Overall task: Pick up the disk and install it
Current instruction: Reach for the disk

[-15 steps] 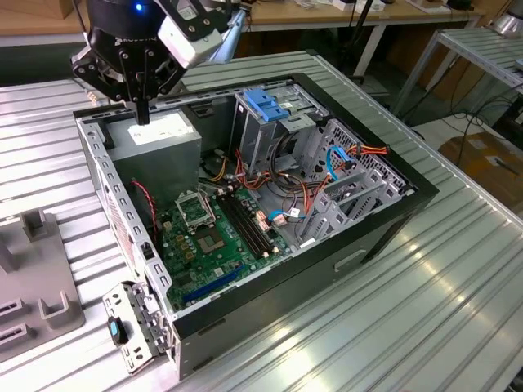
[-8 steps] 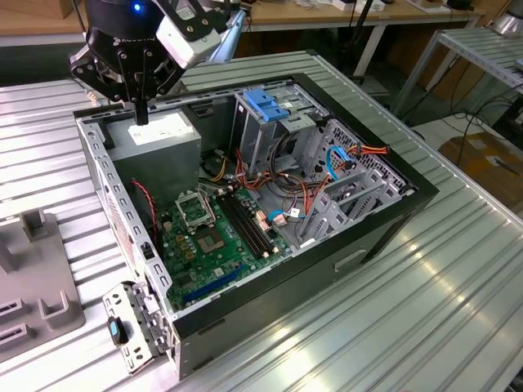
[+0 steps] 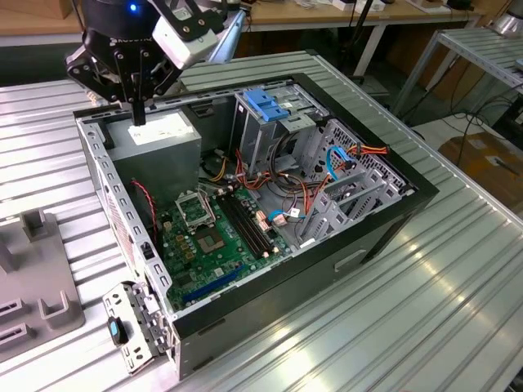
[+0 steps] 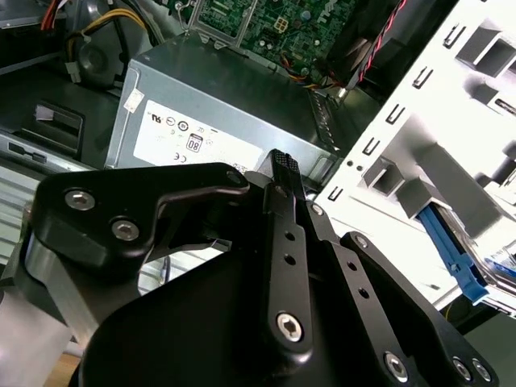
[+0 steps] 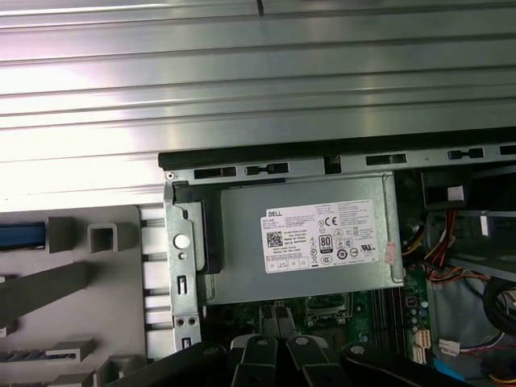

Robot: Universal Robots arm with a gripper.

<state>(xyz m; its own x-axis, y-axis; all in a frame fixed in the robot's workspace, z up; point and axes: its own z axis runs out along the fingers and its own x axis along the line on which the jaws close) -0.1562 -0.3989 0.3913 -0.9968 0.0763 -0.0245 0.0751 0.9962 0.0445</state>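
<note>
One disk (image 4: 451,254) edge-up, lengthwise in fixture slot (image 4: 379,218); gripper (image 3: 139,118) closed, empty.

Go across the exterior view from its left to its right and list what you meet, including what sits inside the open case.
grey slotted fixture → grey power-supply box → blue plastic bracket on top of the drive cage → orange and red cables → black front edge of the case
</note>
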